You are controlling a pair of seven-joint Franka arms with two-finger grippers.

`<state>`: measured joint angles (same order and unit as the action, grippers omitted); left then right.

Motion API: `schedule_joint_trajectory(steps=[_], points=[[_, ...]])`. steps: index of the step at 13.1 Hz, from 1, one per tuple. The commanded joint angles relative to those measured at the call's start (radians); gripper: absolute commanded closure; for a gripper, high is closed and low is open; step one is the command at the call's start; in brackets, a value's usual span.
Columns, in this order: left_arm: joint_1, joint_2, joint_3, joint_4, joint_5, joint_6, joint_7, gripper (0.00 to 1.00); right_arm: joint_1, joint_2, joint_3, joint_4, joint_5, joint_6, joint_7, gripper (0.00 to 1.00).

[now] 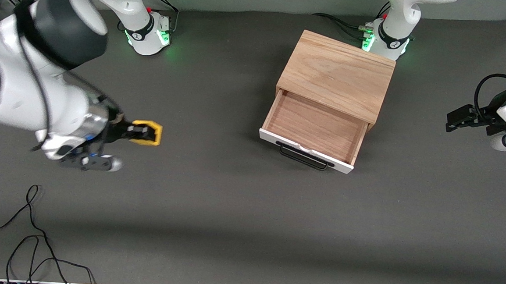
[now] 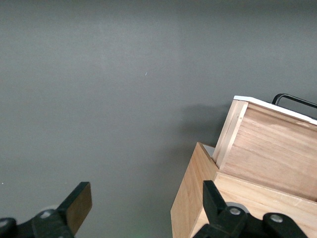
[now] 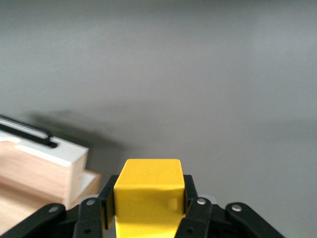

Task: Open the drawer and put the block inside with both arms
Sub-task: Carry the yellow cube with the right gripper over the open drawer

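The right arm's black pincer (image 1: pixel 144 133) is closed tight on the small bright yellow cube block (image 1: pixel 149 133), its two fingers (image 3: pixel 194 207) pressed flat against the cube's two sides; it hangs above the bare dark grey tabletop (image 1: pixel 231 211) toward the right arm's end, well apart from the cabinet. The light oak box cabinet (image 1: pixel 337 74) sits near the tabletop's edge where the arm bases stand, just in front of the left arm's green-lit base (image 1: pixel 380 40). Its wide shallow wooden drawer (image 1: pixel 313 129), with a white front panel and a black bar handle (image 1: pixel 303 157), is pulled out, its wooden floor bare. The left arm's black pincer (image 2: pixel 143 208) hovers by the tabletop's edge at the left arm's end, beside the cabinet, its fingers (image 2: pixel 79 203) spread wide and gripping nothing.
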<state>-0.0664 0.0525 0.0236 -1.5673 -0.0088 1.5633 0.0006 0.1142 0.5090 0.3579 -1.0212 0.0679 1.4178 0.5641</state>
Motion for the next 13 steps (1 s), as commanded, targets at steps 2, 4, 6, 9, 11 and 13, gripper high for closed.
schedule_joint_trajectory(steps=[2, 4, 6, 9, 11, 13], points=[[0.013, -0.023, -0.008, -0.020, 0.013, -0.034, 0.028, 0.00, 0.145, 0.023, 0.047, 0.033, -0.039, 0.094, 0.230, 0.67], [0.014, -0.022, -0.007, -0.020, 0.013, -0.032, 0.030, 0.00, 0.227, 0.051, 0.046, 0.032, -0.055, 0.182, 0.322, 0.67], [0.011, -0.022, -0.007, -0.020, 0.013, -0.031, 0.029, 0.00, 0.326, 0.097, 0.044, 0.032, -0.106, 0.274, 0.382, 0.67], [0.011, -0.016, -0.008, -0.019, 0.013, -0.029, 0.029, 0.00, 0.409, 0.183, 0.044, 0.032, -0.151, 0.393, 0.440, 0.68], [0.011, -0.016, -0.008, -0.019, 0.013, -0.028, 0.029, 0.00, 0.446, 0.232, 0.044, 0.027, -0.149, 0.499, 0.534, 0.68], [0.011, -0.014, -0.008, -0.019, 0.013, -0.026, 0.029, 0.00, 0.501, 0.282, 0.030, 0.026, -0.163, 0.570, 0.553, 0.69]])
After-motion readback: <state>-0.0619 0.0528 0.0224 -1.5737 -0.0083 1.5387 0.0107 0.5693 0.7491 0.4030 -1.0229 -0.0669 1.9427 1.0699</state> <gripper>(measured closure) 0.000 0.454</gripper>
